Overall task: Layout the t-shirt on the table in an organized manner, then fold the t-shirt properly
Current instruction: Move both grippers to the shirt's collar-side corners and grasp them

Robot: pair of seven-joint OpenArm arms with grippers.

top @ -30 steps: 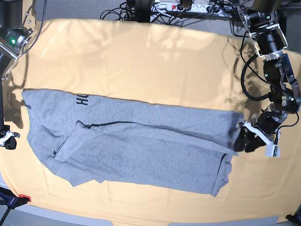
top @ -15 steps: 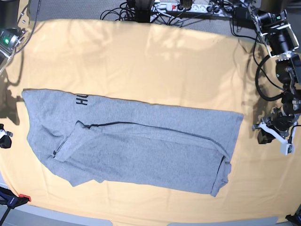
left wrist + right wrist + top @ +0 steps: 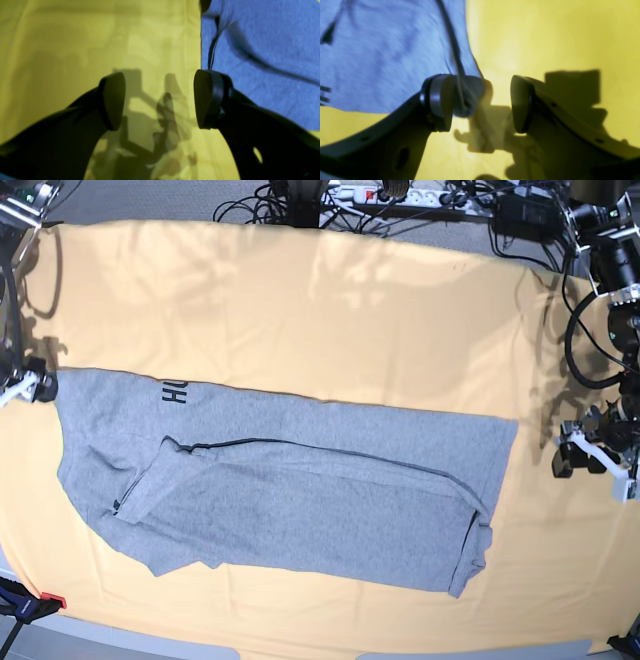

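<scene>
The grey t-shirt point(image 3: 300, 490) lies folded lengthwise across the yellow-orange table point(image 3: 300, 310), black lettering near its left end. My left gripper point(image 3: 568, 458) hovers right of the shirt's right edge, apart from it. In the left wrist view it point(image 3: 160, 100) is open over bare cloth, with the shirt point(image 3: 262, 50) beside its right finger. My right gripper point(image 3: 40, 387) is at the shirt's upper left corner. In the right wrist view it point(image 3: 480, 106) is open, and the shirt's corner point(image 3: 467, 100) lies against the left pad point(image 3: 442, 105), not clamped.
Cables and a power strip point(image 3: 390, 195) run along the table's far edge. A red-tipped clamp point(image 3: 45, 600) sits at the front left corner. Bare cloth surrounds the shirt on all sides.
My left gripper let go of the shirt's right edge and drew back to the right. My right gripper moved up along the left edge to the shirt's corner and opened.
</scene>
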